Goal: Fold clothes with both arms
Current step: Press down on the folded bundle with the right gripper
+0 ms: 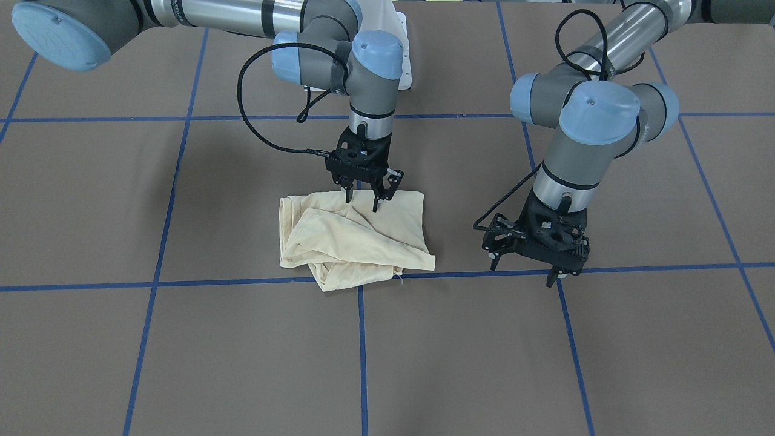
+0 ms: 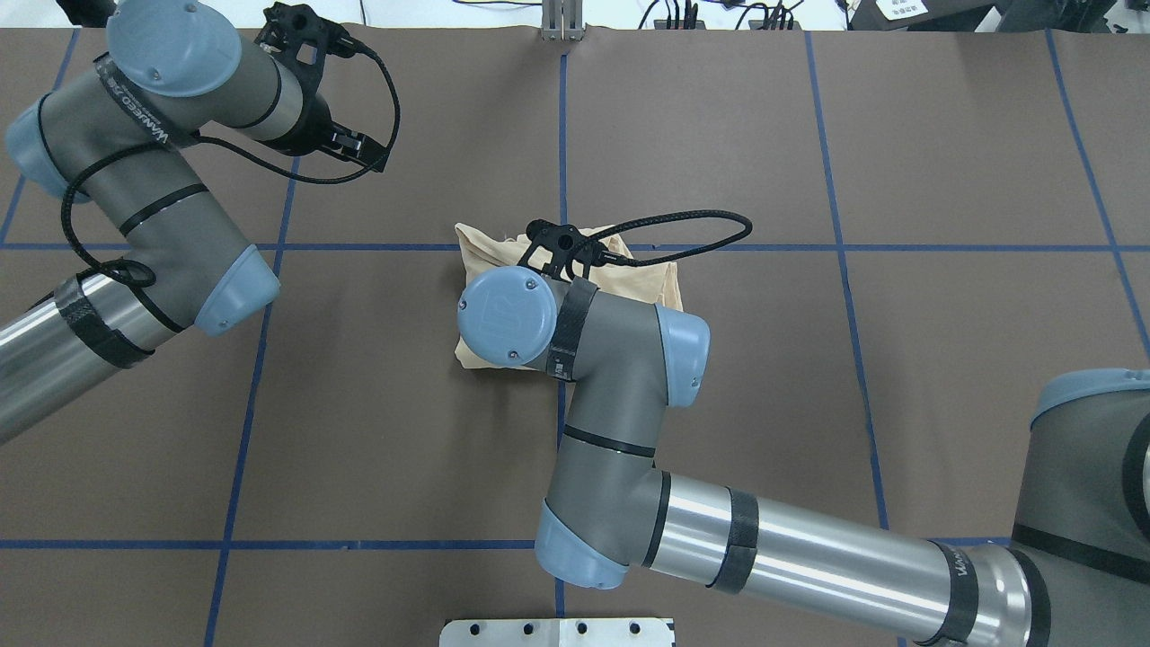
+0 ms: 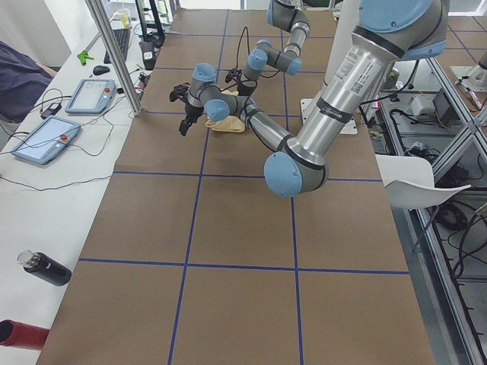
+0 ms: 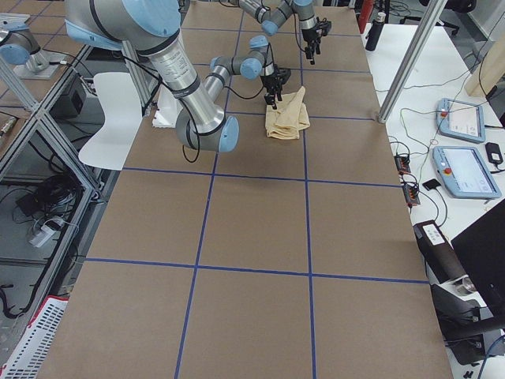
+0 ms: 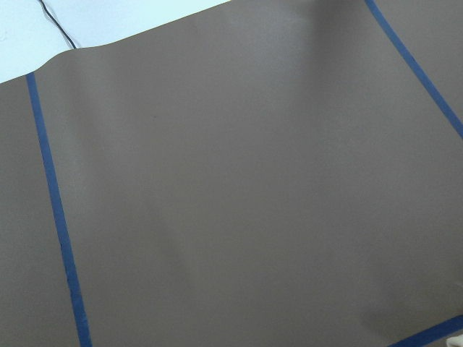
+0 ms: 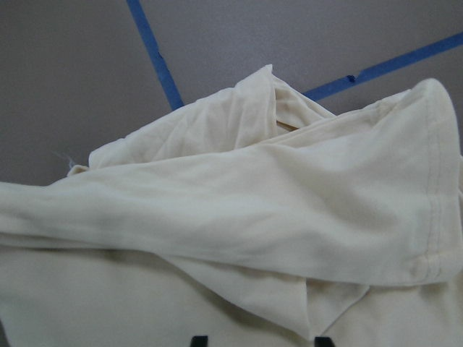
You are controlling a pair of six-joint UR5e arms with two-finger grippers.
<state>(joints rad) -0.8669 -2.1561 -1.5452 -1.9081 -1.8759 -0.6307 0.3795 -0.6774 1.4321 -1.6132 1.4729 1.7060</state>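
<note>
The clothes are one pale cream-yellow shirt (image 1: 357,239), lying crumpled and partly folded on the brown table, its print hidden. My right gripper (image 1: 362,203) hangs open right over the shirt's edge nearest the robot, fingertips at the cloth with nothing between them. In the right wrist view the shirt (image 6: 231,217) fills the frame, and two fingertips (image 6: 199,340) show apart at the bottom. From overhead, the right wrist covers much of the shirt (image 2: 647,279). My left gripper (image 1: 522,272) is open and empty, high over bare table well to the side of the shirt.
Blue tape lines (image 1: 362,339) divide the brown table cover into squares. The white pedestal base (image 1: 399,36) stands behind the shirt. A side bench holds teach pendants (image 3: 46,139) and a dark bottle (image 3: 44,268). A person's sleeve (image 3: 19,80) shows there.
</note>
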